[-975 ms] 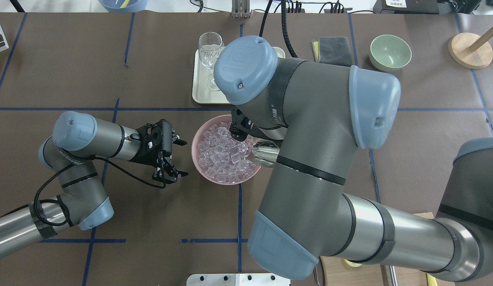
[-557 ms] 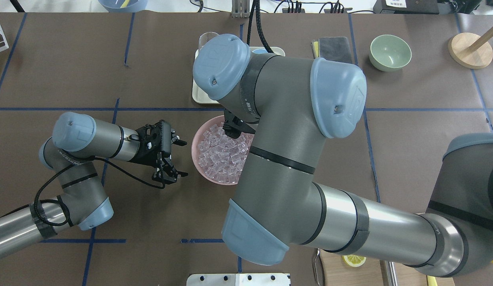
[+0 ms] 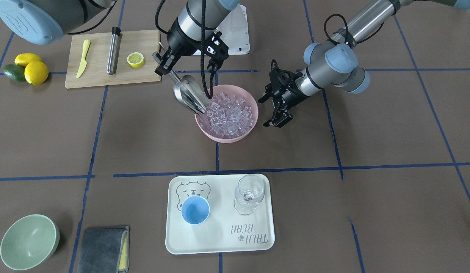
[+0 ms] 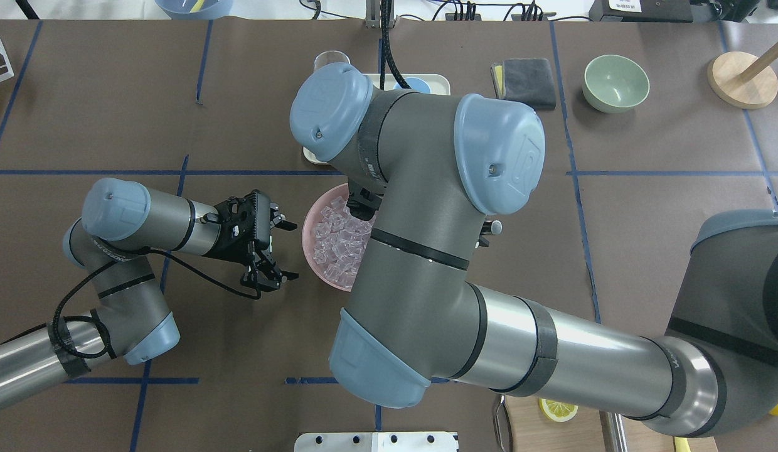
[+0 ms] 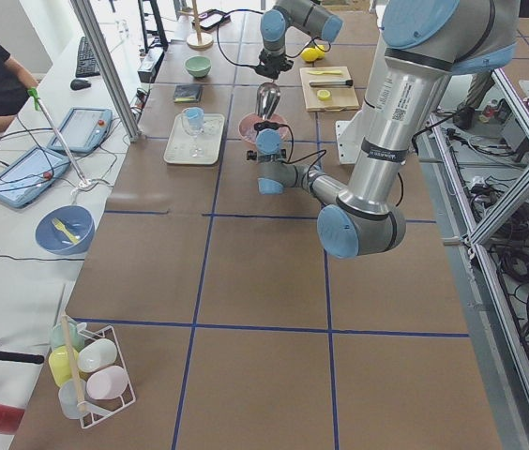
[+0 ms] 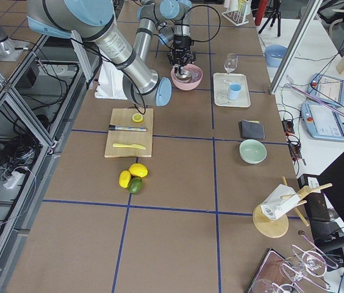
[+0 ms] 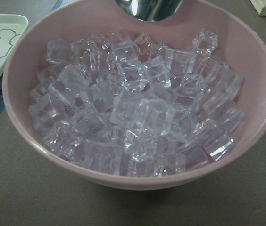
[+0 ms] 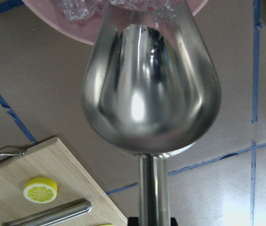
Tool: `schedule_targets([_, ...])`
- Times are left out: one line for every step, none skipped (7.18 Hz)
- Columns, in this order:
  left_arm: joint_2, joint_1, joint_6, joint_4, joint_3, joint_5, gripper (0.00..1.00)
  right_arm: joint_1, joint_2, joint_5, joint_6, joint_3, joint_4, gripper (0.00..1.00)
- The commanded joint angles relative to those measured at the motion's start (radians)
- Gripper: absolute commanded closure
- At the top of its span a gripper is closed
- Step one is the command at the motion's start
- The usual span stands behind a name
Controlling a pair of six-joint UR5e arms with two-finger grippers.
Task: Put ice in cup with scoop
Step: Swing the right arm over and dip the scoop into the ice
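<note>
Many clear cubes of ice (image 3: 229,112) fill the pink bowl (image 3: 223,138). Seen from the front-facing camera, the scoop (image 3: 187,94) slants down over the bowl's 10 o'clock rim, its mouth at the edge of the pile. The right gripper (image 3: 162,67) is clamped on its rod handle. The left gripper (image 3: 266,113) hovers at the bowl's 3 o'clock, fingers spread, holding nothing. The cup (image 3: 195,210) stands at the bowl's 7 o'clock on the tray (image 3: 220,242), near a wine glass (image 3: 249,195).

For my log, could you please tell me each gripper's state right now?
Left gripper: open, holding nothing.
Right gripper: shut on the scoop handle.
</note>
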Motion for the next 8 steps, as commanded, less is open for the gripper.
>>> schedule_targets([0.002,0.0,0.0,-0.015,0.0,0.0,0.0,-0.013,0.002,-0.002,0.0,-0.021,0.004,1.0])
schedule_targets([0.002,0.0,0.0,-0.015,0.0,0.001,0.0,-0.018,0.002,-0.002,0.0,-0.023,0.004,1.0])
schedule_targets([0.002,0.0,0.0,-0.017,-0.002,0.0,0.0,-0.022,0.002,0.0,0.006,-0.027,0.012,1.0])
schedule_targets([0.002,0.0,0.0,-0.017,-0.002,0.0,0.0,-0.028,0.004,0.0,0.017,-0.059,0.064,1.0])
schedule_targets([0.002,0.0,0.0,-0.017,-0.002,0.0,0.0,-0.031,0.013,0.0,0.018,-0.099,0.099,1.0])
schedule_targets([0.0,0.0,0.0,-0.017,-0.002,0.0,0.0,-0.031,0.016,0.0,0.018,-0.104,0.099,1.0])
schedule_targets([0.0,0.0,0.0,-0.017,-0.002,0.0,0.0,-0.034,0.016,0.001,0.018,-0.104,0.101,1.0])
schedule_targets([-0.002,0.002,-0.002,-0.015,-0.002,0.001,0.0,-0.039,0.007,0.001,0.018,-0.104,0.118,1.0])
